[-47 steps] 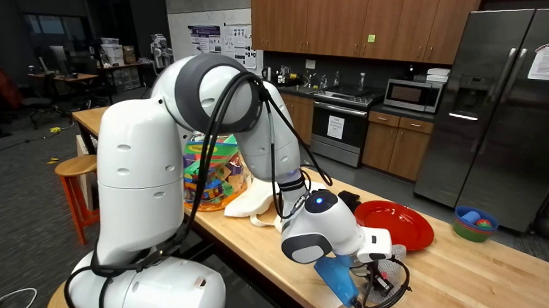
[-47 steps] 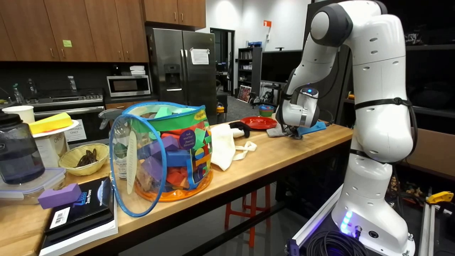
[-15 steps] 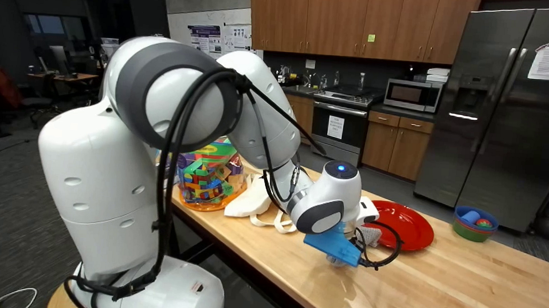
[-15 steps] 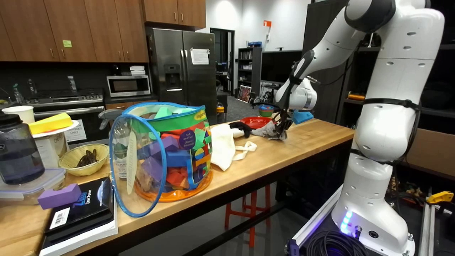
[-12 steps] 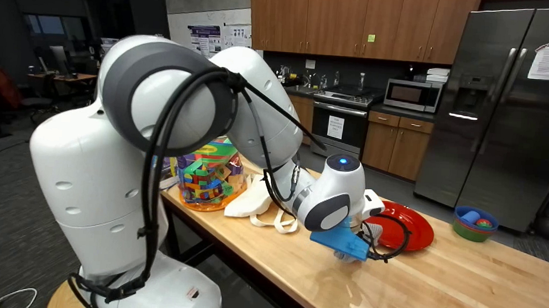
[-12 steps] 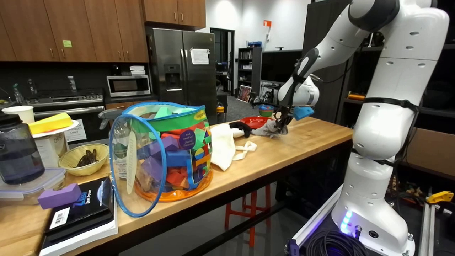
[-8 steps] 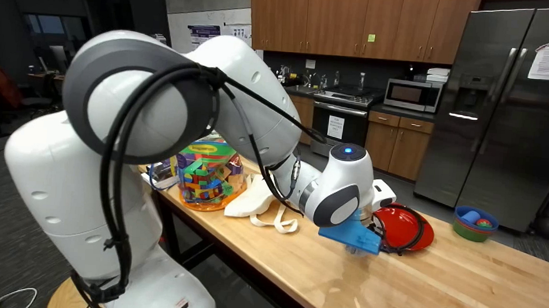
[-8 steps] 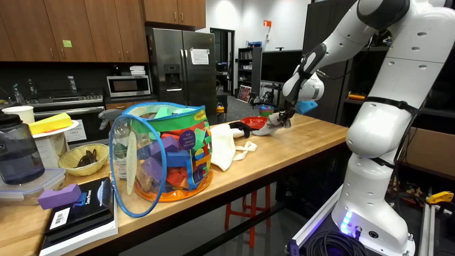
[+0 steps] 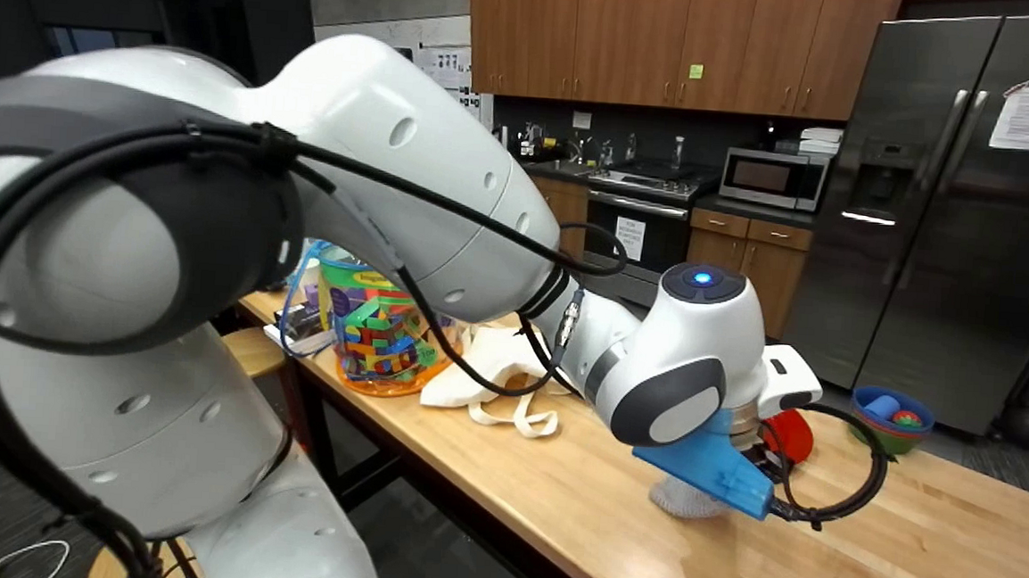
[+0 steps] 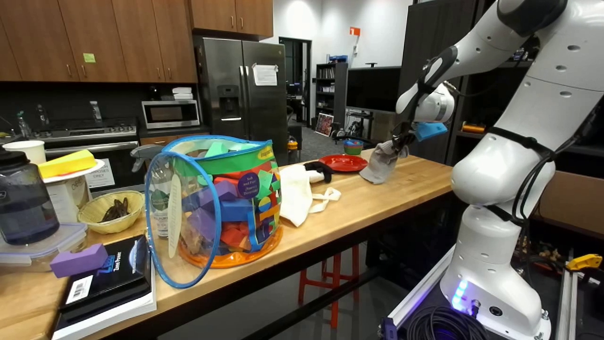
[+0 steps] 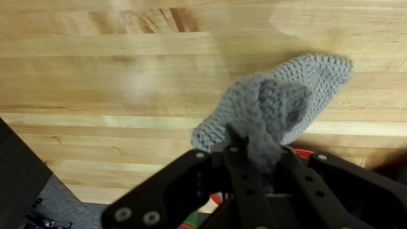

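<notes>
A grey knitted cloth [image 11: 286, 95] hangs bunched from my gripper [image 11: 258, 148], which is shut on one part of it in the wrist view. Its folds hide much of the fingertips. In an exterior view the cloth [image 10: 379, 163] droops below the gripper [image 10: 401, 137] over the wooden table, its lower end close to the surface; whether it touches I cannot tell. Another exterior view has the cloth [image 9: 687, 498] showing under the blue wrist piece [image 9: 714, 466], with the fingers mostly hidden. Beside it lies a red plate [image 10: 343, 163], partly covered by the arm in an exterior view [image 9: 793, 436].
A cream fabric bag [image 10: 296, 193] with straps and a black item [image 10: 318, 171] lie along the table. Farther off stands a clear bag of colored foam blocks [image 10: 240, 208]. Nested bowls [image 9: 890, 428] sit near the table's far edge, past the plate.
Earlier the grey cloth lay on the table by the plate. Over the last second my gripper has risen with it and moved rightward in both exterior views, so it now hangs.
</notes>
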`<state>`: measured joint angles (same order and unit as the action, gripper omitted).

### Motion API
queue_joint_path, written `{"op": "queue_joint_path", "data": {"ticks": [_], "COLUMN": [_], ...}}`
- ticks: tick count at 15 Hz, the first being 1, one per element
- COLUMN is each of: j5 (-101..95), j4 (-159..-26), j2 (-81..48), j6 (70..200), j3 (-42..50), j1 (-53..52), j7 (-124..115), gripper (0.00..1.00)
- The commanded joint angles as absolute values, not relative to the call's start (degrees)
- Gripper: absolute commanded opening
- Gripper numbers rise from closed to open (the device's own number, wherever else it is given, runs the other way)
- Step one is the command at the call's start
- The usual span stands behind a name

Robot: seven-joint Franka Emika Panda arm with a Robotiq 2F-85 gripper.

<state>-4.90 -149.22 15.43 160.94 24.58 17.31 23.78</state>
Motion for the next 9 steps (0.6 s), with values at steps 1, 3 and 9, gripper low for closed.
{"op": "queue_joint_path", "data": {"ticks": [1,3,9], "j5": [-7.1,-6.7,-7.6], "j4": [-150.1,-150.6,-149.6], "j2": [19.0,20.4,21.2], "j6": [159.2,159.0,160.9], "j3": [25.5,26.3,25.3], "j1": [22.0,23.3,24.1], "j7": [22.4,22.9,22.0], "gripper": [0.04,0.04,0.04]}}
